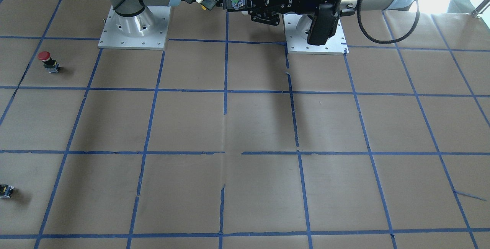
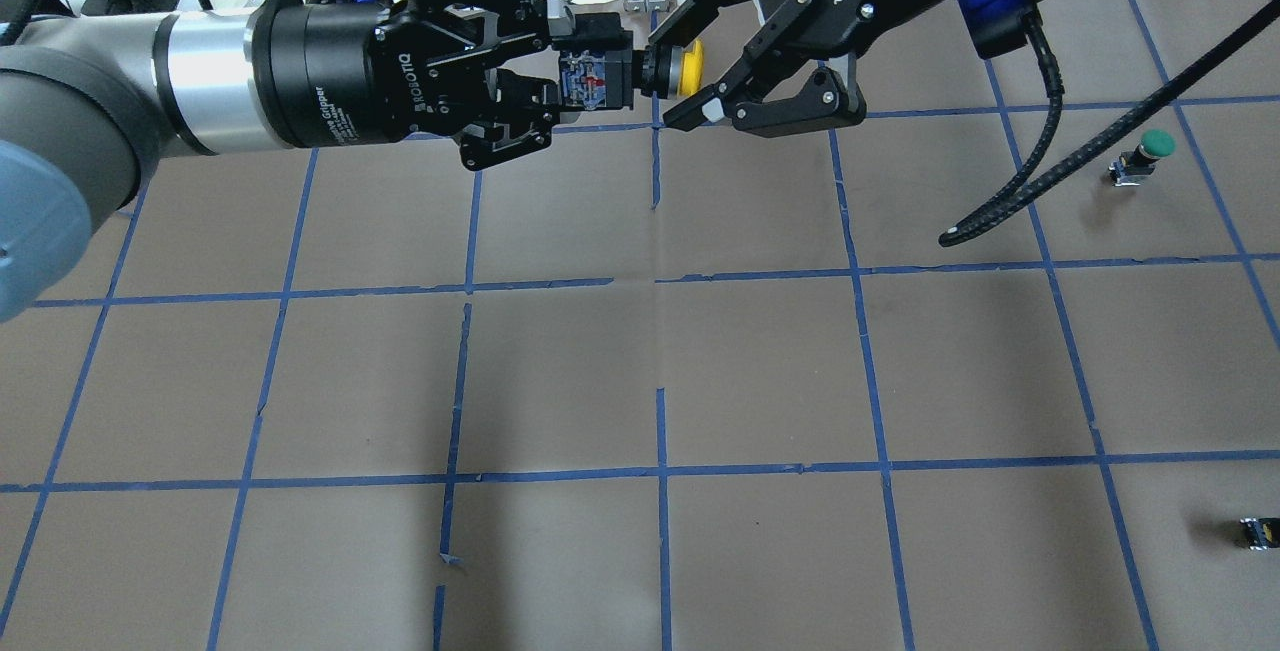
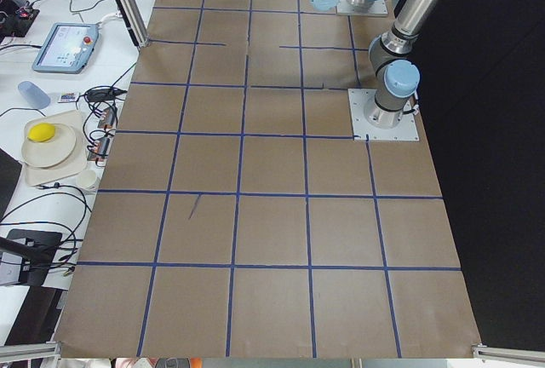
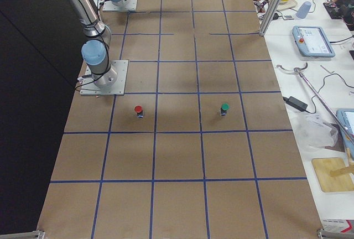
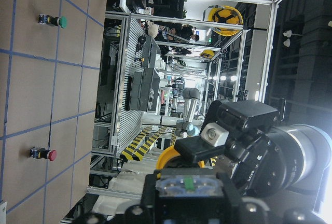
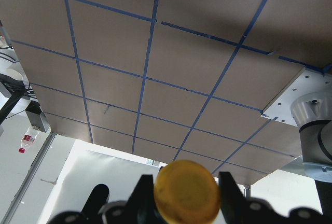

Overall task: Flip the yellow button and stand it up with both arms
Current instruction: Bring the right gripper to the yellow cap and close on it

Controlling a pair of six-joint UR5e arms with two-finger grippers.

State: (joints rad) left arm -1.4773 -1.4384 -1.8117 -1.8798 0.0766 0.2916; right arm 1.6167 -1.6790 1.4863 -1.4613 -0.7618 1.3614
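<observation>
The yellow button (image 2: 688, 68) is held in the air near the robot's base, its axis level. My left gripper (image 2: 592, 81) is shut on its black-grey switch body (image 2: 598, 79), and the yellow cap points toward my right gripper (image 2: 680, 73). The right gripper is open, with its fingers on either side of the cap and small gaps showing. The cap sits between those fingers in the right wrist view (image 6: 188, 192). The left wrist view shows the switch body (image 5: 187, 185) with the cap (image 5: 175, 159) beyond it. In the front-facing view the left gripper (image 1: 231, 2) holds the body.
A red-capped button (image 1: 45, 56) stands on the brown paper near the right arm's base plate (image 1: 134, 42). A green-capped button (image 2: 1155, 143) stands on the robot's right.
</observation>
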